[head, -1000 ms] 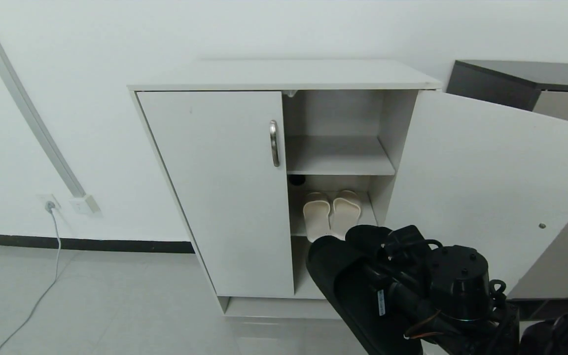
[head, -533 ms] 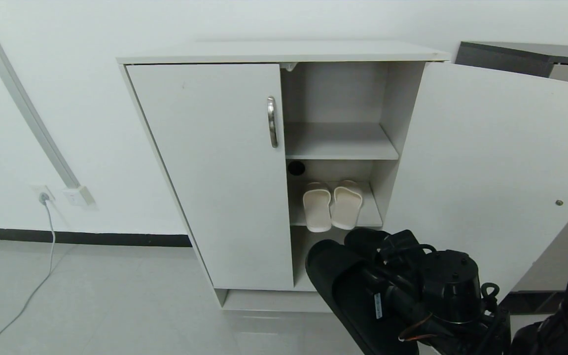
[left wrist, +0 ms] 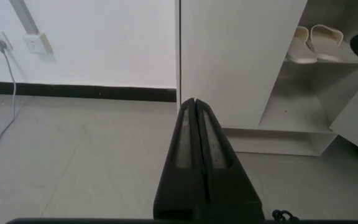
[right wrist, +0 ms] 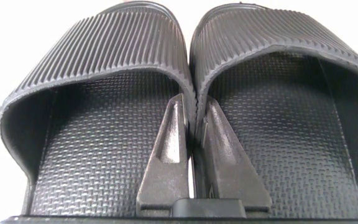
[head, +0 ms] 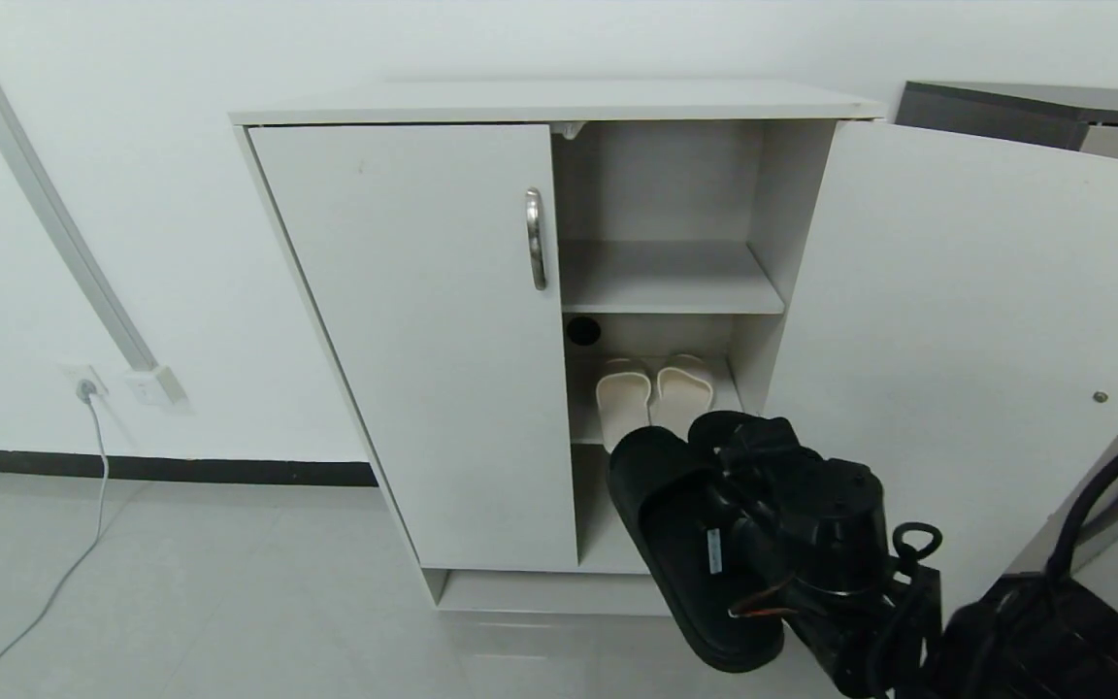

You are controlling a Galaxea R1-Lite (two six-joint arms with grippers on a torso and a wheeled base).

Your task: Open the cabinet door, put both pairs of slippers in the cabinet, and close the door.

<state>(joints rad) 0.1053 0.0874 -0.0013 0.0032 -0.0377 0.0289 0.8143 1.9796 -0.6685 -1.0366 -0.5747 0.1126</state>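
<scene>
The white cabinet stands against the wall with its left door shut and its right door swung wide open. A cream pair of slippers lies side by side on the middle shelf, and the left wrist view shows the same cream pair. My right gripper is shut on the black pair of slippers, pinching their two inner walls together. It holds the black pair toes up before the lower opening, just in front of the cream pair. My left gripper is shut on nothing, well above the floor in front of the cabinet.
The upper shelf and bottom compartment lie behind the open side. A wall socket feeds a grey cable across the floor at left. A dark unit stands behind the open door. Tiled floor spreads left of the cabinet.
The head camera shifted, so the cabinet sits higher in view. My right gripper has carried the black slippers up and toward the cabinet, now overlapping the cream pair's heels.
</scene>
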